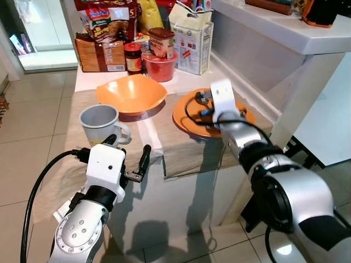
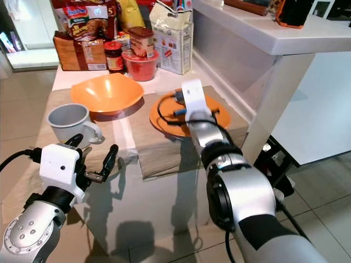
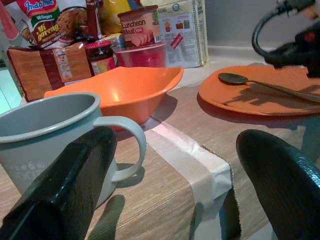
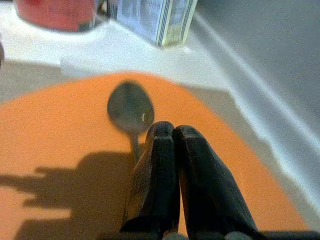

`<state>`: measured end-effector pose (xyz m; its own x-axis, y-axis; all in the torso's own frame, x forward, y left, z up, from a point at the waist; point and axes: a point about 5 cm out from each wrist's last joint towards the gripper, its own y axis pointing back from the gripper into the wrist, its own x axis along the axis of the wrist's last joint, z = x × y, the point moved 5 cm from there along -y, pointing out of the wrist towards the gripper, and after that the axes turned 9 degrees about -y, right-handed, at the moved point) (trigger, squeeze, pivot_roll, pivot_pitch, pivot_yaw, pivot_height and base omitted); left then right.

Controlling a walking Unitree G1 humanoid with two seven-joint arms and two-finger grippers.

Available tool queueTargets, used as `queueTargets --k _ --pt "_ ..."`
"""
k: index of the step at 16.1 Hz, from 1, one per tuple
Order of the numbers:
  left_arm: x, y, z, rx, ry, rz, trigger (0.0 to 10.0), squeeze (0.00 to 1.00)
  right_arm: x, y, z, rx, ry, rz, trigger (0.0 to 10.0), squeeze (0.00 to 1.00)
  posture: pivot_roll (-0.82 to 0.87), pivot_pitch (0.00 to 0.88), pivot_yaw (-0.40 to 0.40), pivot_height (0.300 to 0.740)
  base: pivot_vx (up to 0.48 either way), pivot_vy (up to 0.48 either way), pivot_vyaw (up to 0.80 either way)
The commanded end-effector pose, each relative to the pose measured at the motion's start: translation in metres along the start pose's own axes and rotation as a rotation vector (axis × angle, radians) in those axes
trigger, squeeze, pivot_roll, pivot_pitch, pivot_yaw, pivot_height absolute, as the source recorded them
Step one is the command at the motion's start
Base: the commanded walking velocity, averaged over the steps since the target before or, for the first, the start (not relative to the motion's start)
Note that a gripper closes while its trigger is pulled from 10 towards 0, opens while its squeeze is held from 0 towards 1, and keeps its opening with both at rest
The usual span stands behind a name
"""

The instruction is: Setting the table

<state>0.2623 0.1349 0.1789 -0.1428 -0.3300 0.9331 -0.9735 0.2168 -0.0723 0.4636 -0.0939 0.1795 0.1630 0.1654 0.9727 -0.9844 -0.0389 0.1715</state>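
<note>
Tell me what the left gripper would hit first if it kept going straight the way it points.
Probably the grey mug: the open left gripper points across the table edge with the mug just ahead, toward one finger's side; the orange bowl sits behind it.

This is a home kitchen or dining corner. A white counter (image 1: pixel 88 82) carries groceries pushed to the back: a noodle packet (image 1: pixel 107 19), a brown bread bag (image 1: pixel 101 55), a jam jar (image 1: pixel 133 57), a luncheon meat tin (image 1: pixel 162 43), a red tub (image 1: pixel 160 67) and a flour bag (image 1: pixel 192 38). In front lie woven placemats (image 1: pixel 186 145) with an orange bowl (image 1: pixel 131 94), an orange plate (image 1: pixel 189 118) bearing a spoon (image 3: pixel 260 86), and a grey mug (image 1: pixel 101 123). The floor (image 1: pixel 33 137) is pale glossy tile, and a white raised ledge (image 1: pixel 274 24) runs along the counter's right side.
</note>
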Motion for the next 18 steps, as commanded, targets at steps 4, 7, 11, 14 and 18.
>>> queueTargets --k 4,7,11,14,18 --pt "0.000 -0.002 0.001 -0.001 -0.008 0.002 10.0 0.00 0.031 0.000 -0.003 -0.004 0.031 0.101 0.0 0.00 0.17 0.026 -0.020 0.740 0.000 0.000 0.00" --pt "0.000 -0.003 0.001 -0.002 -0.008 0.003 10.0 0.00 0.017 -0.001 -0.003 0.001 -0.106 0.012 10.0 1.00 0.17 0.026 -0.021 0.740 0.000 0.000 0.00" --pt "0.000 -0.005 0.000 0.006 -0.007 0.006 10.0 0.00 0.048 -0.001 0.003 -0.014 -0.188 0.135 10.0 1.00 0.17 0.028 -0.024 0.740 0.000 0.000 0.00" --pt "0.001 -0.007 0.000 0.005 -0.007 0.011 10.0 0.00 0.085 0.005 0.011 -0.052 -0.205 0.304 10.0 1.00 0.16 0.027 -0.021 0.740 0.000 0.000 0.00" --pt "0.001 -0.008 0.001 0.004 -0.004 0.014 10.0 0.00 0.099 0.007 0.019 -0.086 -0.213 0.361 10.0 1.00 0.15 0.024 -0.022 0.740 0.000 0.000 0.00"
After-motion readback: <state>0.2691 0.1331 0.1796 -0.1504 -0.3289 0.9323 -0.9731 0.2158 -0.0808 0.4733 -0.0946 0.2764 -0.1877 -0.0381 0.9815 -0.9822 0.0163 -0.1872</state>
